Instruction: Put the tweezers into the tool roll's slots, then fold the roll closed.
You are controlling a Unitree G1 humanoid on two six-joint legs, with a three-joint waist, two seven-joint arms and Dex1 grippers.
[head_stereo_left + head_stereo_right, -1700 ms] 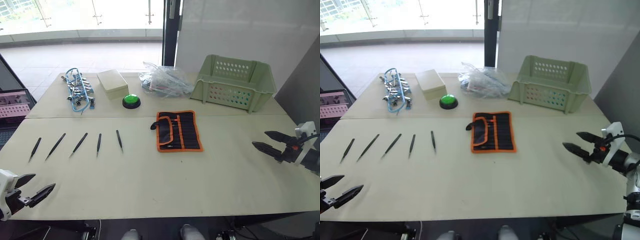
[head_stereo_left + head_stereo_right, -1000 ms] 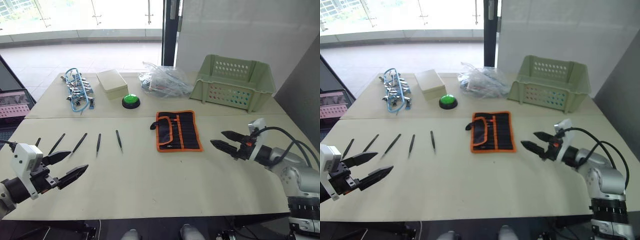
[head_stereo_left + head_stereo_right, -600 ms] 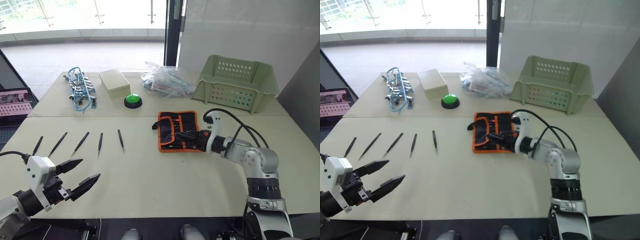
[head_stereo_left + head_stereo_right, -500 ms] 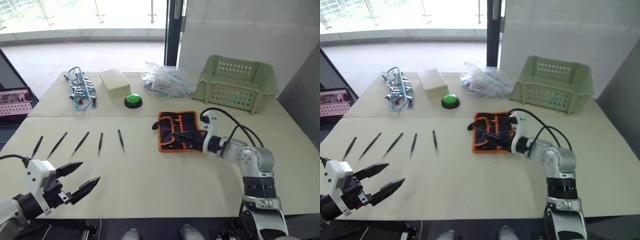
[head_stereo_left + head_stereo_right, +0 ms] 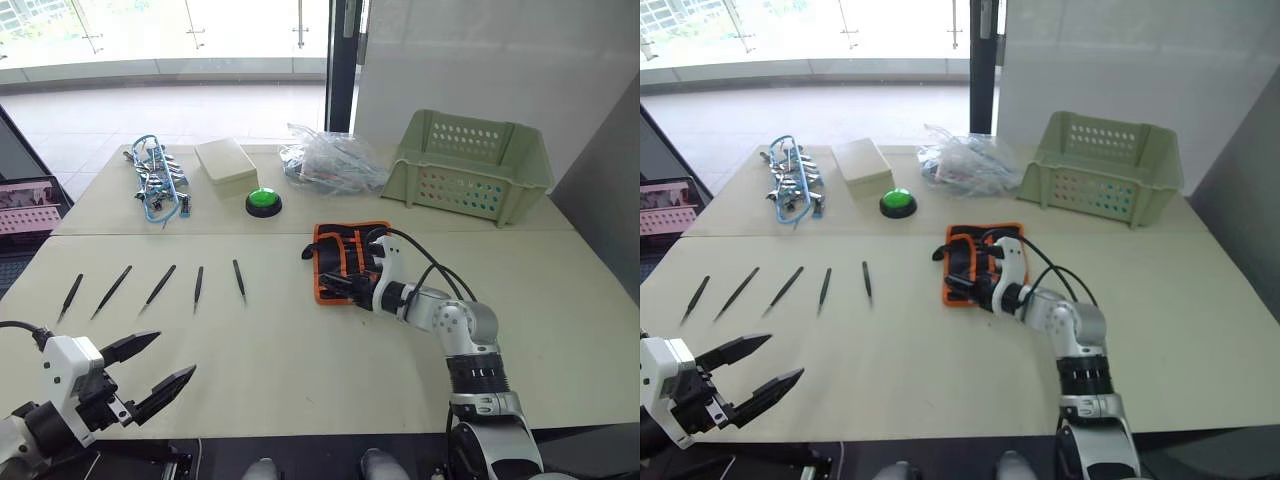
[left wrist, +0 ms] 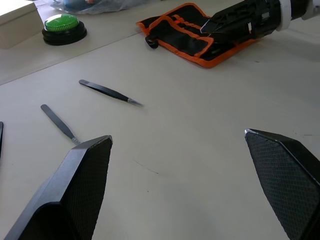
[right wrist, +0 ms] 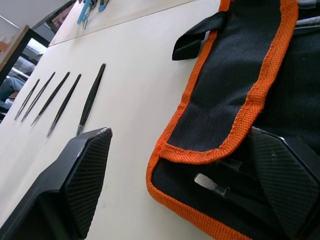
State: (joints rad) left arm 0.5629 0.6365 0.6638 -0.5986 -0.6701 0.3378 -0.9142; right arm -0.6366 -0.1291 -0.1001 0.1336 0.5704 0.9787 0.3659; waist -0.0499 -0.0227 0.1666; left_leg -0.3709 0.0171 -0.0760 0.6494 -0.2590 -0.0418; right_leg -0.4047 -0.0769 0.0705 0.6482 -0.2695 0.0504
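Tweezers [image 5: 153,287]: five, in row on table. Tool roll [image 5: 345,258]: one. Both grippers, left [image 5: 150,371], right [image 5: 340,284], spread, empty.

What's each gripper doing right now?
Left gripper: open, holding nothing, above the bare table near its front edge.
Right gripper: open, holding nothing, at the flat black orange-edged fabric tool roll.

R gripper [image 5: 345,286] swung in from table's right edge, now low over tool roll [image 5: 345,250], near corner; fingers apart. L gripper [image 5: 150,366] came up from near-left edge, fingers wide, then eased back slightly toward the near edge.
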